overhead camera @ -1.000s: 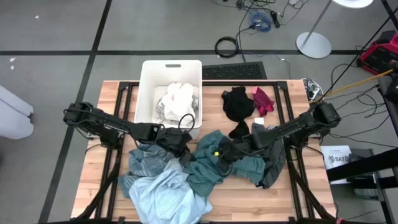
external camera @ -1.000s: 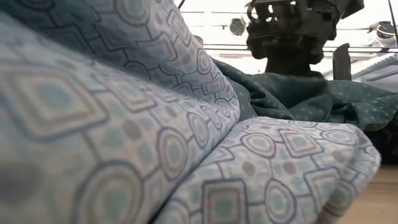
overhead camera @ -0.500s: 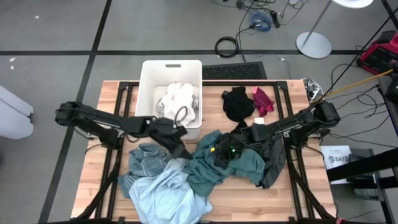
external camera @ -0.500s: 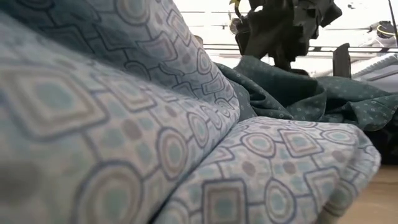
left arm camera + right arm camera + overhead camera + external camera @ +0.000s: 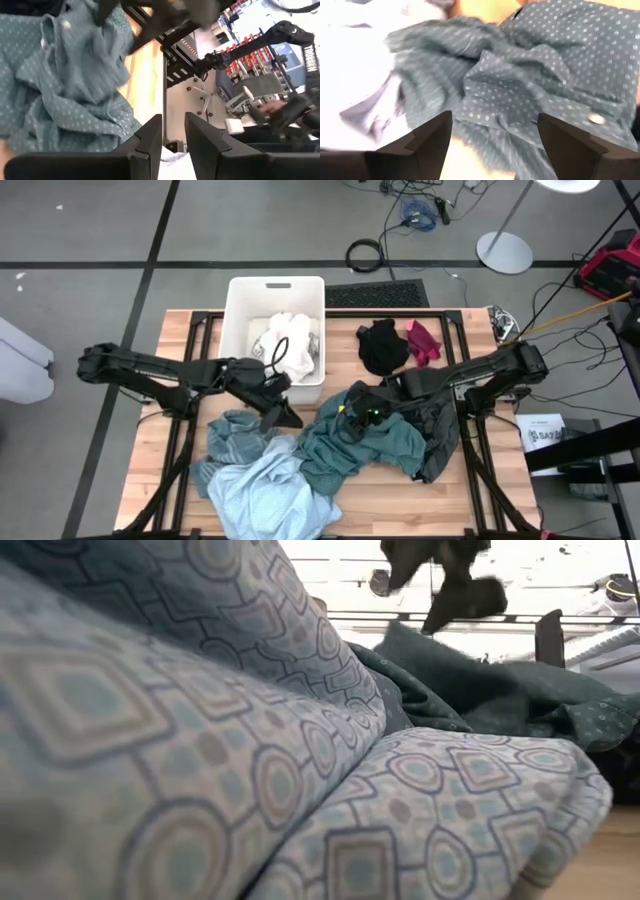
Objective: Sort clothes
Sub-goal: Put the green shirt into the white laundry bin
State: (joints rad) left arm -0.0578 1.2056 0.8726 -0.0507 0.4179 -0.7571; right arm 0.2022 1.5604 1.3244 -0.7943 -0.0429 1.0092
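from above, the left gripper is hovering beside the white rectangular plastic bin, over the wooden desk, jaws slightly parted, holding nothing. the right gripper is hanging over the dark teal dotted fabric garment, jaws wide open and empty. the low view is filling with a light blue patterned fabric garment.

- We see a dark teal shirt with small pale dots.
- We see a light blue garment with a geometric diamond print.
- We see black and magenta pieces, a white bin, a pale wooden counter.
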